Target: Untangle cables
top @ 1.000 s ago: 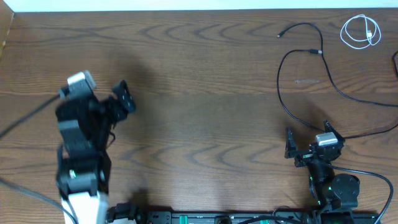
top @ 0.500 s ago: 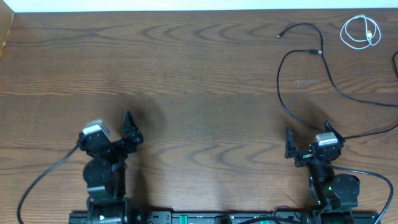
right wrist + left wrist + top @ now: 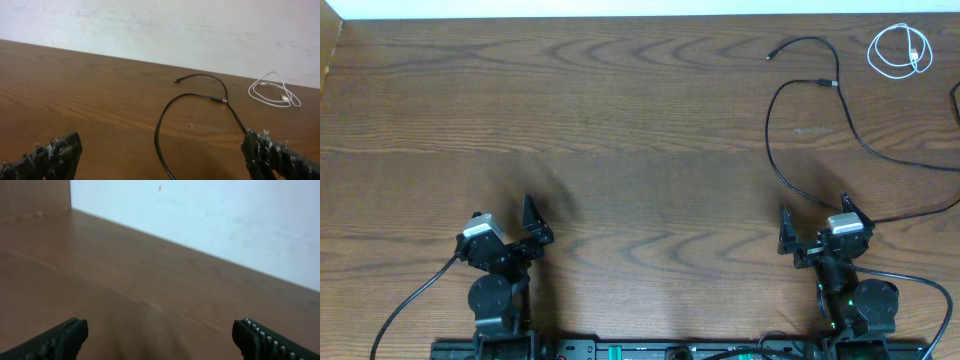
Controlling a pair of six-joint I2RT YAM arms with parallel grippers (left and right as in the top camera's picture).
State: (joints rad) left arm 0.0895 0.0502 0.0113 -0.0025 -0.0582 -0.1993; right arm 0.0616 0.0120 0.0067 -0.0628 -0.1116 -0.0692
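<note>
Two thin black cables lie at the right of the table. One [image 3: 769, 135] loops from a plug near the back down towards my right gripper. The other [image 3: 844, 100] runs from a plug at the back to the right edge. They also show in the right wrist view [image 3: 159, 125]. A coiled white cord [image 3: 898, 50] lies apart at the back right corner, also in the right wrist view [image 3: 272, 92]. My right gripper [image 3: 817, 226] [image 3: 165, 160] is open and empty, with the black loop just ahead of it. My left gripper [image 3: 508, 230] [image 3: 160, 340] is open and empty at the front left, far from the cables.
The brown wooden table [image 3: 640, 150] reaches a white wall at the back [image 3: 225, 220]. A wooden edge stands at the far left corner [image 3: 30, 197]. The arm bases and a rail sit along the front edge [image 3: 660, 350].
My left arm has drawn back from higher over the left side down to the front edge, gripper staying open. The right arm and the cables have not moved.
</note>
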